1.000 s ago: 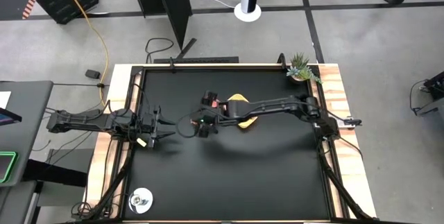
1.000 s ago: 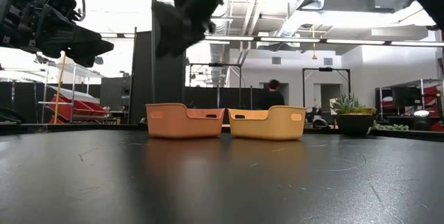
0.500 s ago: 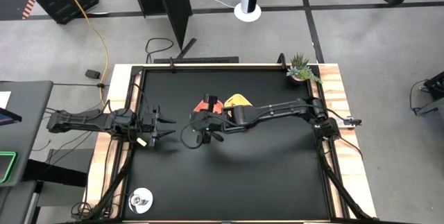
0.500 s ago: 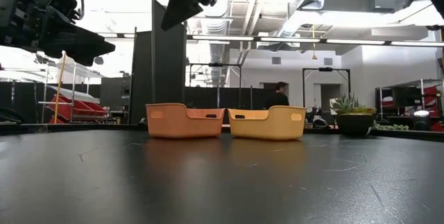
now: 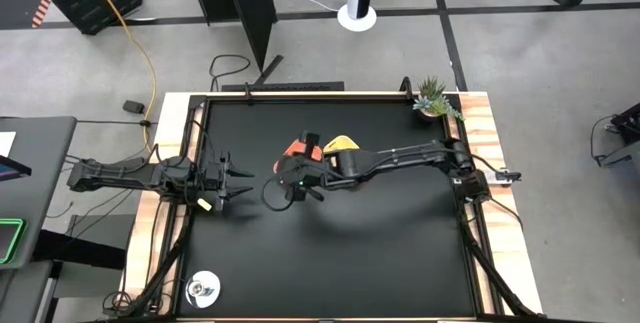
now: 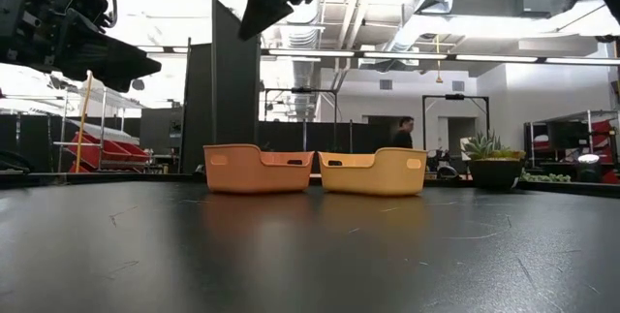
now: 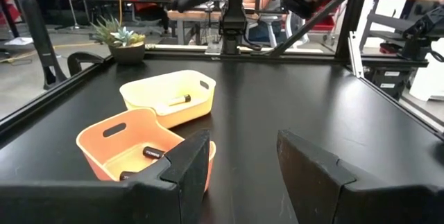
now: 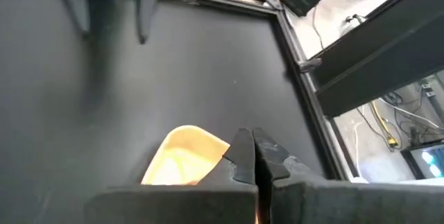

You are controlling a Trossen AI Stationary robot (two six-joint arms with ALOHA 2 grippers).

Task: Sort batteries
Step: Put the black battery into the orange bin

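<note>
Stretching across the black table (image 5: 400, 263), the right arm is reaching over from its side, and its gripper (image 5: 292, 177) has swung back off the trays toward the table's middle since a second ago. In the right wrist view its fingers (image 8: 244, 156) are pressed together with nothing visible between them, so a drop into a tray looks done. The left gripper (image 5: 232, 181) is waiting at the table's left edge, fingers spread wide, unmoved. Now the trays: the orange tray (image 7: 128, 144) and the yellow tray (image 7: 166, 97) are sitting side by side. Smallest last: two dark batteries are lying in the orange tray, and another battery (image 7: 175, 101) is lying in the yellow one. No loose batteries are showing on the table, so sorting may be nearly finished.
</note>
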